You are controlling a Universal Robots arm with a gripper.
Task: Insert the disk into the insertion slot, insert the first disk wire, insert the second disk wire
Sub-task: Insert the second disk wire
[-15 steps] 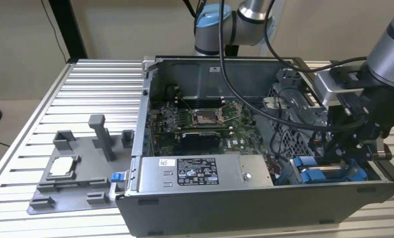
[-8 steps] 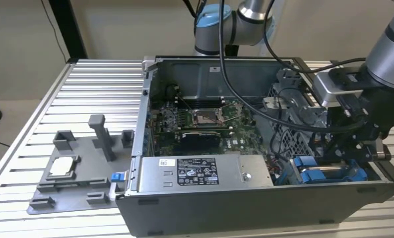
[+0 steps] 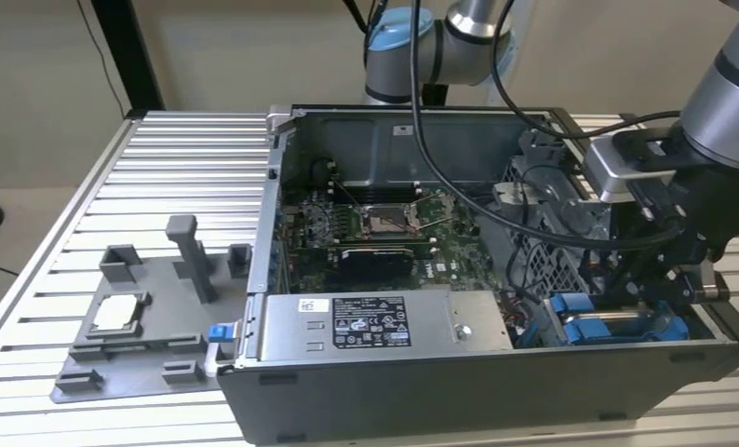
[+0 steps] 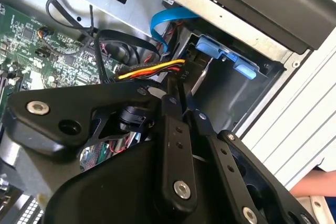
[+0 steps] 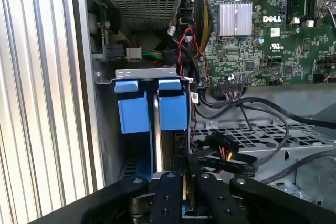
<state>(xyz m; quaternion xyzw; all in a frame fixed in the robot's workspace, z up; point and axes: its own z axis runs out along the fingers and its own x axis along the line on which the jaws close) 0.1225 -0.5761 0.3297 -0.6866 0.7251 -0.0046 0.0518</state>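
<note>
The disk sits inside the insertion slot (image 5: pixel 152 73) at the case's front corner, with its blue carrier (image 5: pixel 172 109) beside a second blue carrier (image 5: pixel 134 111). In the exterior view the blue carriers (image 3: pixel 593 317) lie just below my gripper (image 3: pixel 637 279). My gripper (image 4: pixel 184 100) (image 5: pixel 184 163) hangs over the disk's end, fingers close together on the black plug of a yellow, red and black disk wire (image 4: pixel 152 69). Another plug on that wire (image 5: pixel 223 153) lies beside the fingers. A blue flat wire (image 4: pixel 163 24) curls above the bay.
The grey power supply box (image 3: pixel 382 321) with a sticker lies along the case's near wall, and the motherboard (image 3: pixel 369 223) is behind it. Black cables (image 5: pixel 262 106) loop over a perforated cage. A grey fixture (image 3: pixel 146 317) stands on the slatted table. A person's arm (image 4: pixel 315 182) is nearby.
</note>
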